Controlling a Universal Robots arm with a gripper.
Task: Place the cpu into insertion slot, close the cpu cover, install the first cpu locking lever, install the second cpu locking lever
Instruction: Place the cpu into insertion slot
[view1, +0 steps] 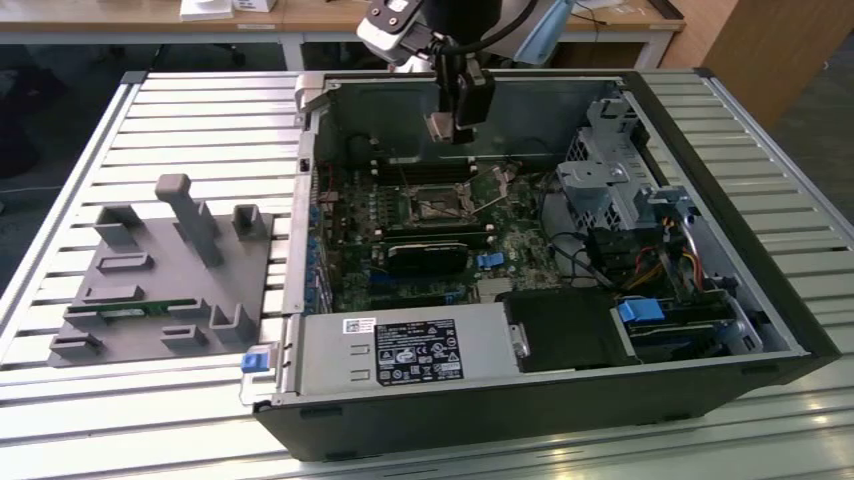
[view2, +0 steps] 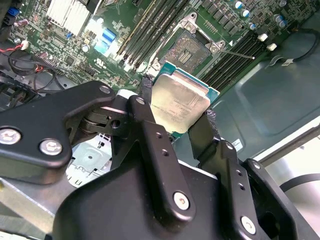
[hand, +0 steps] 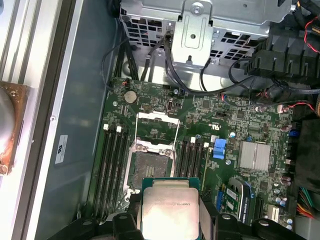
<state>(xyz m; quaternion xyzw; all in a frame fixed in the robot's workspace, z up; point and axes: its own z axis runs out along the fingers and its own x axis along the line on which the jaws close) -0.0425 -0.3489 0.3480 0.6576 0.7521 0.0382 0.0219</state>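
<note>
We have the end effector clenched on the cpu, its two black fingers pressing on opposite edges of the chip; the silvery top faces the camera in both wrist views.

In the exterior view the end effector hangs inside the open case, above the board and near the case's far wall. The case lies on the slatted desk. The cpu is in the air, well apart from the slot and touching nothing but the fingers.

In the first wrist view the slot lies bare, its dark centre open to view. The cover is swung back off it, on the far side from the cpu. In the second wrist view a thin lever sticks out just beside the slot, unlatched as far as we can tell.

We judge the task to be in its first step; the cpu is picked up but not yet seated. Seating it, closing the cover and fastening both levers are all left undone. The slot looks ready to receive the chip, since nothing covers it.
</note>
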